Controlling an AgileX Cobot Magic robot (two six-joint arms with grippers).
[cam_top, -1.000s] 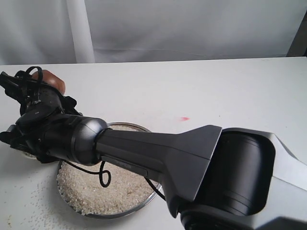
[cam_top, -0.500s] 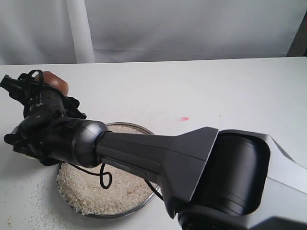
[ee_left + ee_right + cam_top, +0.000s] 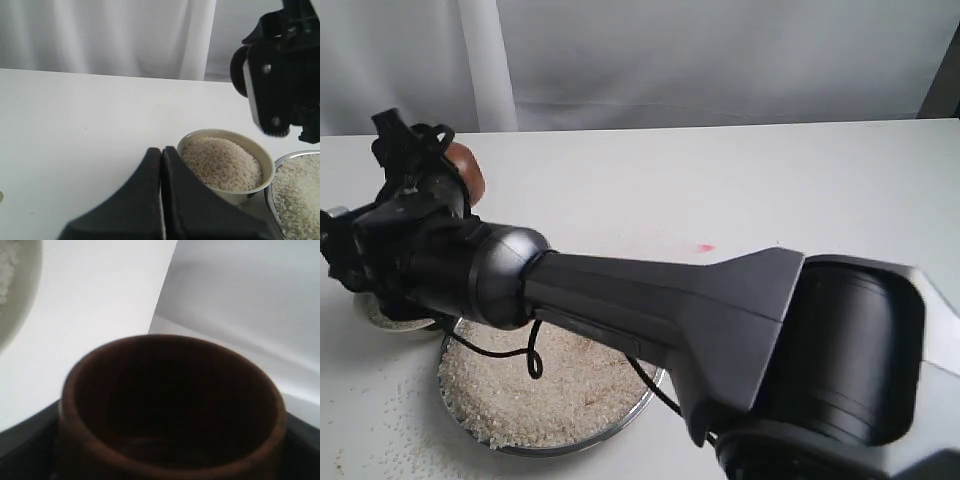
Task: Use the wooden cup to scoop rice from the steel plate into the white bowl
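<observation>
The right pincer [image 3: 445,168] is clamping the wooden cup [image 3: 468,172] by its sides, jaws spread wide around the barrel, and is holding it in the air near the white bowl [image 3: 197,139], off the steel plate [image 3: 625,425]. I judge this to be a carrying pose between vessels, since the cup's reddish-brown wall is framing an interior that is looking dark and empty in the right wrist view (that close-up is blurred, so a few grains may be hiding at the bottom). The left pincer [image 3: 161,192] is sitting pressed together, pinching nothing, parked just beside the bowl and out of the way. The rice [image 3: 220,162] is sitting pale and granular below the bowl's rim. More is lying across the plate, and stray grains are dotting the bench [image 3: 770,180].
</observation>
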